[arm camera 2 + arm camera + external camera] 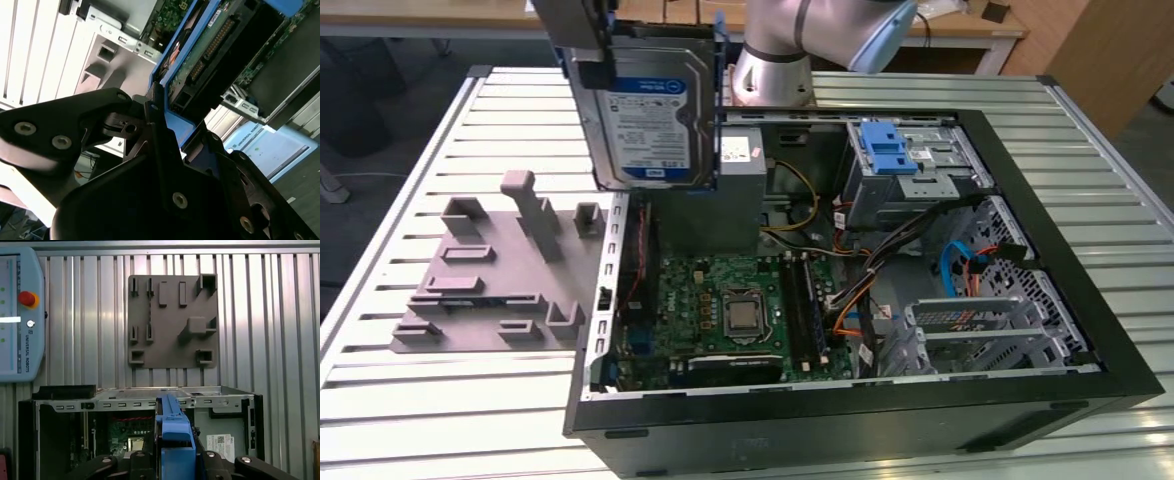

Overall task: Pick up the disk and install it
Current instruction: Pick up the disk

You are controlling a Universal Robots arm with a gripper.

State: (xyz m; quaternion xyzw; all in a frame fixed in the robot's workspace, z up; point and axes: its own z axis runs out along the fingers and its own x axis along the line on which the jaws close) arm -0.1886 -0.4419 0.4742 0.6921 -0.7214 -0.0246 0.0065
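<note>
1. Location: in the exterior view the disk hangs upright, label face outward, raised well above the slatted table; it sits over the exterior view's left wall of the open computer case; it touches nothing below it.
2. Claw: the gripper is pressed in on the disk's blue carrier; in the first wrist view the carrier's edge rises from between the two black fingers; in the second wrist view one finger bears along the blue frame.
3. Reason for the hold, as judged: the pinch falls on the plastic frame and not on the drive's flat faces; this spares the label and the green circuit board; the connector end is uppermost, beside the claw.
4. Reason for the height, as judged: carried on edge and high, the disk clears the case wall and the grey power supply box beyond it.
5. Destination: the drive cage with its blue latch stands at the far side of the case, well apart from the disk; installation is not yet done.
6. Surroundings: a grey fixture plate with raised pegs lies flat on the table beside the case; the disk is apart from it.
</note>
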